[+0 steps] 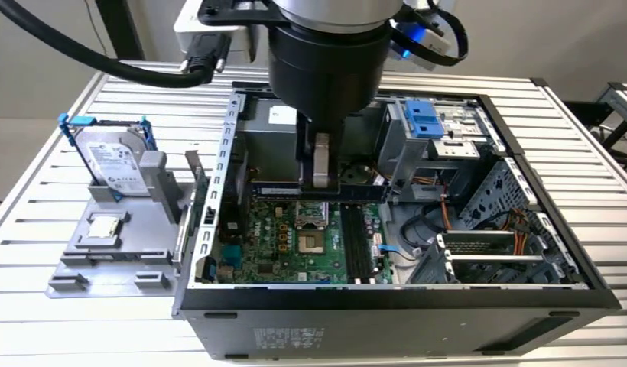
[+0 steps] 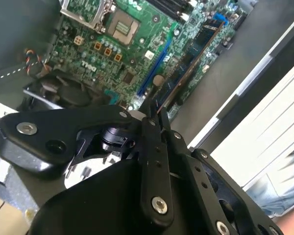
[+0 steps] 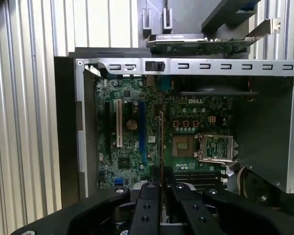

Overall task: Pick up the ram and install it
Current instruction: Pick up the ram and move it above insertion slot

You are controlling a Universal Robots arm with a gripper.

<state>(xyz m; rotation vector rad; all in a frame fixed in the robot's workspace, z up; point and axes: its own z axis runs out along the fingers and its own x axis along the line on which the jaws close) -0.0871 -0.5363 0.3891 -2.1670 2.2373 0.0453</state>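
The ram [image 1: 276, 190] is a long thin stick with dark chips, and my gripper [image 1: 321, 183] is shut on its middle. It hangs inside the open computer case [image 1: 395, 294], above the green motherboard [image 1: 277, 248] near the case's rear. In the exterior view it lies crosswise to the black memory slots [image 1: 356, 246]. In the second wrist view the ram [image 2: 191, 58] juts out from the fingertips of my gripper [image 2: 154, 110]. In the first wrist view the ram [image 3: 160, 139] is seen edge-on above my gripper [image 3: 160, 172].
At the exterior view's left a grey stand [image 1: 130, 264] carries a silver hard drive [image 1: 115, 160] with blue brackets and a small square processor chip [image 1: 105, 225]. The open processor socket [image 1: 311, 229] lies under the gripper. A drive cage [image 1: 436, 130] and cables crowd the case's right. A person's blue clothing [image 2: 284, 188] is nearby.
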